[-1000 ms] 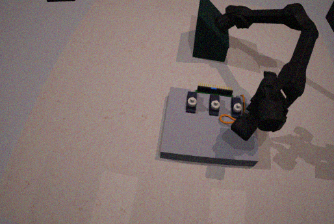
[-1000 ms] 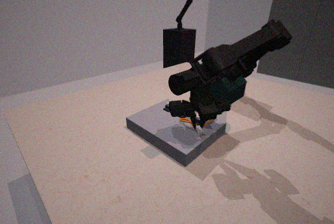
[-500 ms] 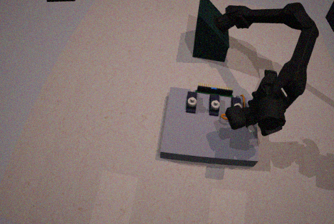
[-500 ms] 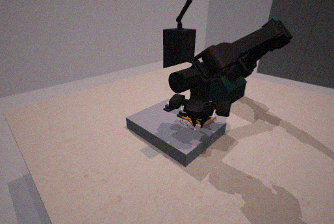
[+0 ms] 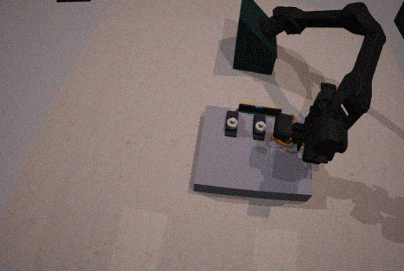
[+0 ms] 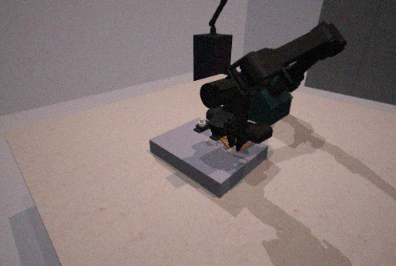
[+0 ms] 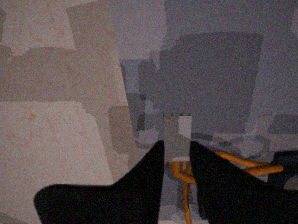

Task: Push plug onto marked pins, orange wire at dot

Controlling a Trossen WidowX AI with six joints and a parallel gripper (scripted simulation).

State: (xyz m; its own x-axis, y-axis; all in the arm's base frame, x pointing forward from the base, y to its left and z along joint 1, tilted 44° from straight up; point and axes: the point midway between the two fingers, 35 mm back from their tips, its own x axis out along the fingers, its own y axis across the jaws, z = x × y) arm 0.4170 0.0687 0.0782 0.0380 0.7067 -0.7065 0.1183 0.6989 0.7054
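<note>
My gripper is shut on the pale plug, low over the right part of the grey block. In the wrist view the plug points away from me, with small dark marks at its far end. The orange lead leaves its near end and bends right. The black pin header with thin yellow pins runs along the block's upper edge in the top view. A blue band marks its middle; the dot cannot be made out. The header is outside the wrist view.
Two dark servos with white hubs stand on the block beside the header, left of my gripper; a third is hidden behind it. A dark green wedge stands at the arm's base. A black pedestal is in the background.
</note>
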